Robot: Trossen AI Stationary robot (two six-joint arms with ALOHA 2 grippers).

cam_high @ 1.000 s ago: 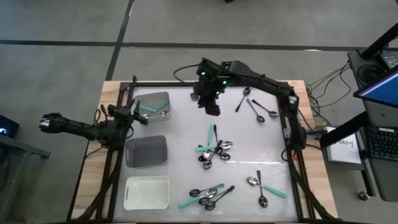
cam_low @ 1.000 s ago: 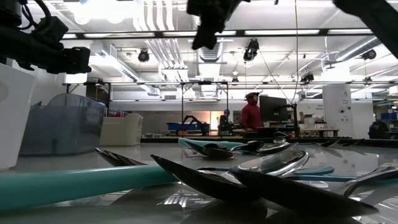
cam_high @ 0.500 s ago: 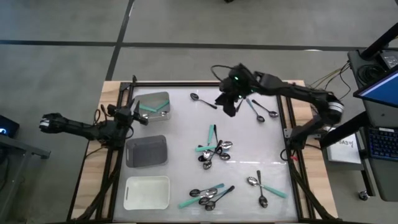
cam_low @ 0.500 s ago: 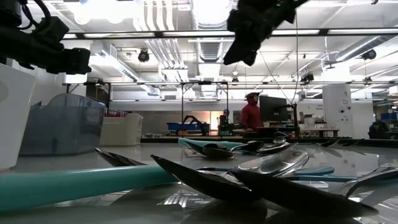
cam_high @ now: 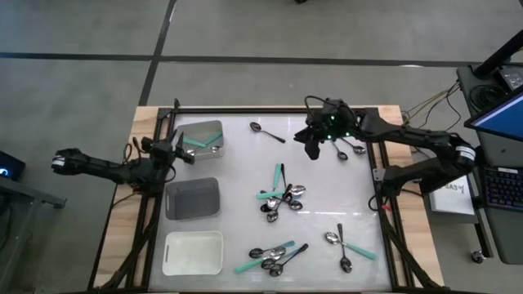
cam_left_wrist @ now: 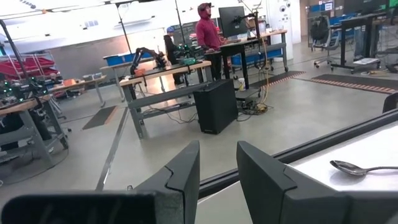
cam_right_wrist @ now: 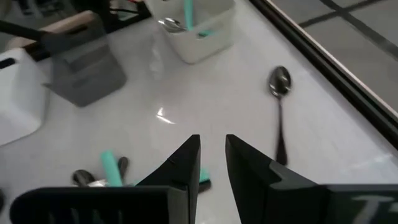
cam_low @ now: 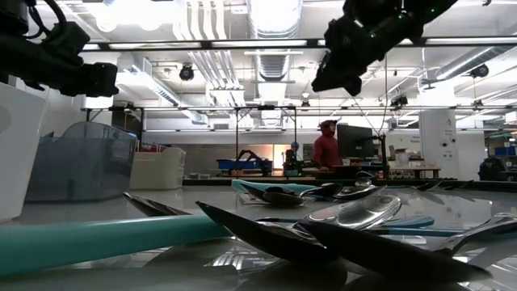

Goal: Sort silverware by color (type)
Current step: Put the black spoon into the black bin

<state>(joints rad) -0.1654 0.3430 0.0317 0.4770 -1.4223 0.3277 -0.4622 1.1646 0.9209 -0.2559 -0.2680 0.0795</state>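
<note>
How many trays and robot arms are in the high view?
Trays: 3
Arms: 2
Total: 5

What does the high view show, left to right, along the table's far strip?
Left gripper → tray holding teal-handled spoons → lone black-handled spoon → right gripper → spoons by the right rail.
</note>
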